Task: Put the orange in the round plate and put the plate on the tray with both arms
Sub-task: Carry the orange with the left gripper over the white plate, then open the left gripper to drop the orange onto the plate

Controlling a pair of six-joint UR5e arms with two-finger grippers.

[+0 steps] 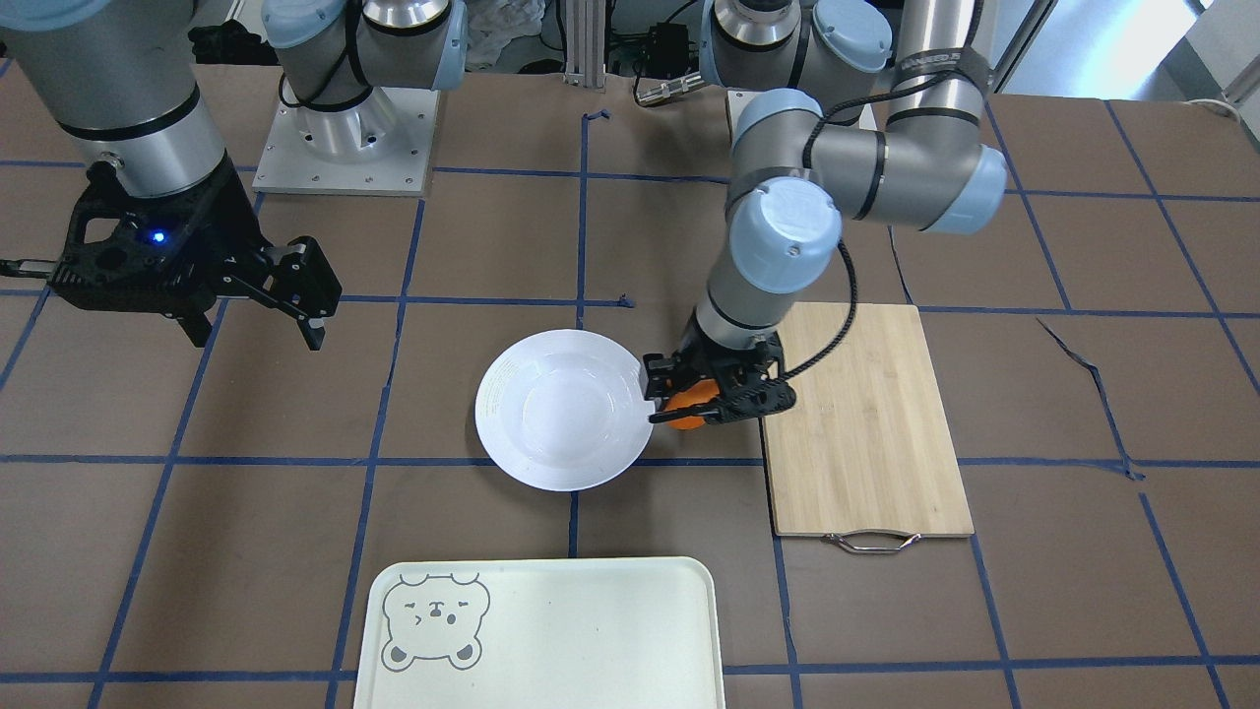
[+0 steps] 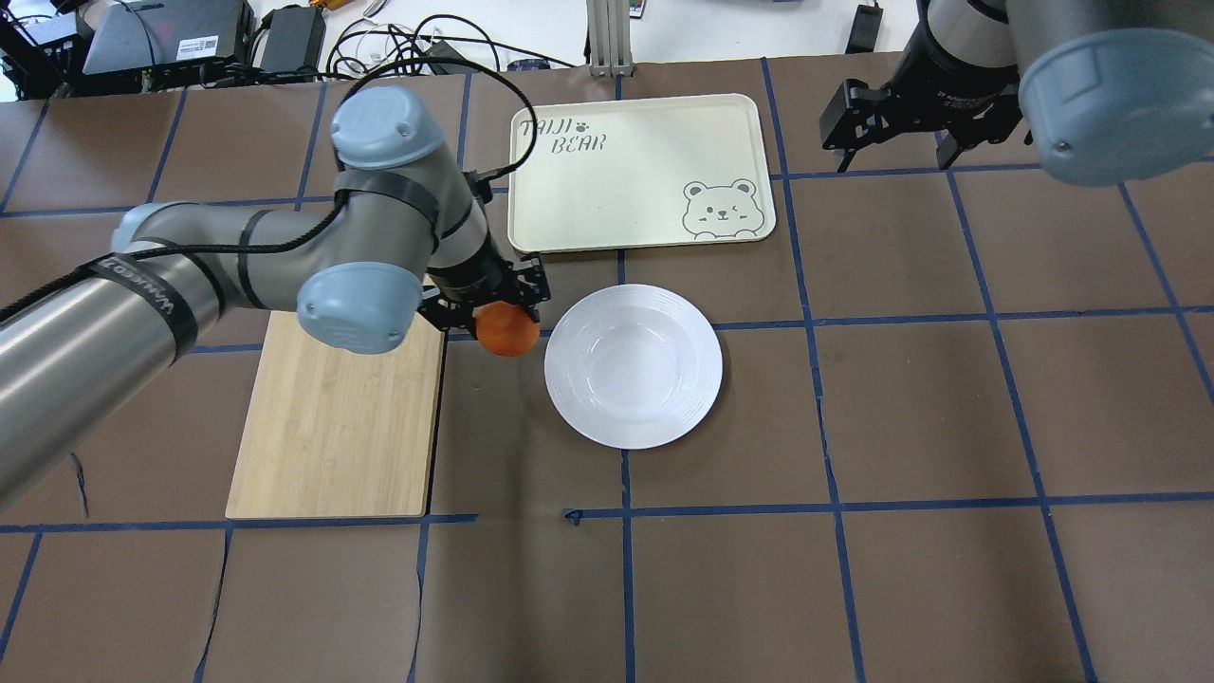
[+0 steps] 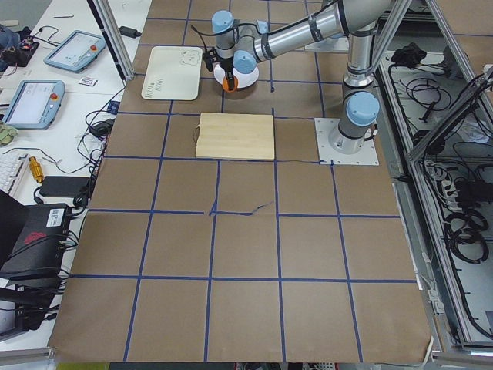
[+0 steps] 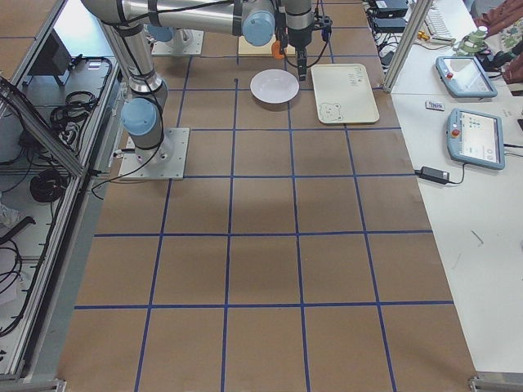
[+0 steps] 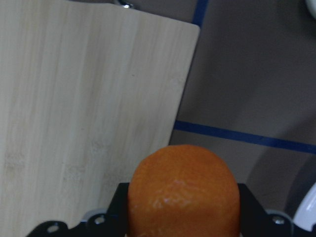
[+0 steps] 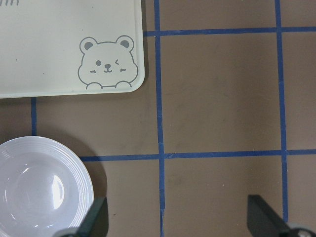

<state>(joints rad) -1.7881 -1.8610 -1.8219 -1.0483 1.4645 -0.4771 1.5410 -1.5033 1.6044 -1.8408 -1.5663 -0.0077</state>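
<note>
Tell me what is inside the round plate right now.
Nothing: the round plate shows a bare white centre. The orange sits in the left gripper beside its rim, outside it. The table under the plate is covered.

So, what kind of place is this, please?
Probably a robotics lab, not a kitchen: a left arm and a right arm mounted on a table gridded with blue tape, a teach pendant on the side bench, and loose cables.

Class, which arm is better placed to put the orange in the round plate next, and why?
Left. The left hand grips the orange right beside the round plate; the right hand hangs open and empty, farther off.
</note>
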